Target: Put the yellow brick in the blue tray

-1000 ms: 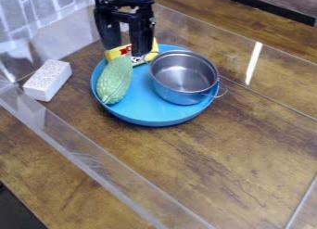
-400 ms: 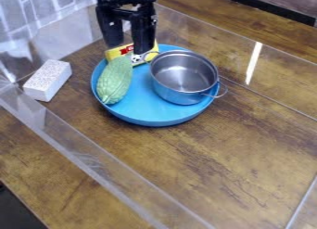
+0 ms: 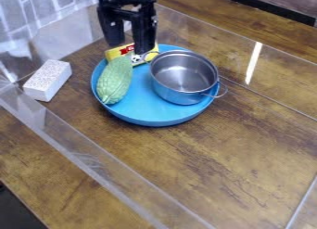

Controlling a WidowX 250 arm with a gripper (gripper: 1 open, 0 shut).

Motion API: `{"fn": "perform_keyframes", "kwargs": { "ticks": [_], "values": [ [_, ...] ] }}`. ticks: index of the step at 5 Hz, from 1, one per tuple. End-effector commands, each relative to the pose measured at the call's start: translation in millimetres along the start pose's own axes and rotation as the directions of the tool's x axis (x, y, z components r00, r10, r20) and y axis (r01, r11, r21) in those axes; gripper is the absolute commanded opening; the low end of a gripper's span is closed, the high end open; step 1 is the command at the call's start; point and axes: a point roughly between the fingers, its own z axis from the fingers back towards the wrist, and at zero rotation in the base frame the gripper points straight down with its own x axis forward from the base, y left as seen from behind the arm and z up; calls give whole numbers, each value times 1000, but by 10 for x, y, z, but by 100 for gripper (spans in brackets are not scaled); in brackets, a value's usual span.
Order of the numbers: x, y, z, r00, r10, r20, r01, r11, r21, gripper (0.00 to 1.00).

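The yellow brick (image 3: 128, 56), small with red and white marks on its face, lies on the far rim area of the round blue tray (image 3: 143, 112). My gripper (image 3: 128, 45) hangs straight down just above the brick, its two dark fingers open and standing either side of the brick's top edge. The fingers hide the brick's upper part. Whether a finger touches the brick I cannot tell.
On the tray also sit a green bumpy vegetable (image 3: 114, 82) at the left and a round steel pot (image 3: 184, 77) at the right. A grey-white speckled block (image 3: 47, 80) lies on the wooden table left of the tray. Clear plastic walls stand at the left.
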Motion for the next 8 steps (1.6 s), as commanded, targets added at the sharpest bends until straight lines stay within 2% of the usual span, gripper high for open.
{"fn": "perform_keyframes", "kwargs": {
  "ticks": [1,8],
  "values": [
    [87,58,160,998,-4,59,2,1000,26,100],
    [114,129,168,997,-15,72,13,999,30,100]
  ]
}}
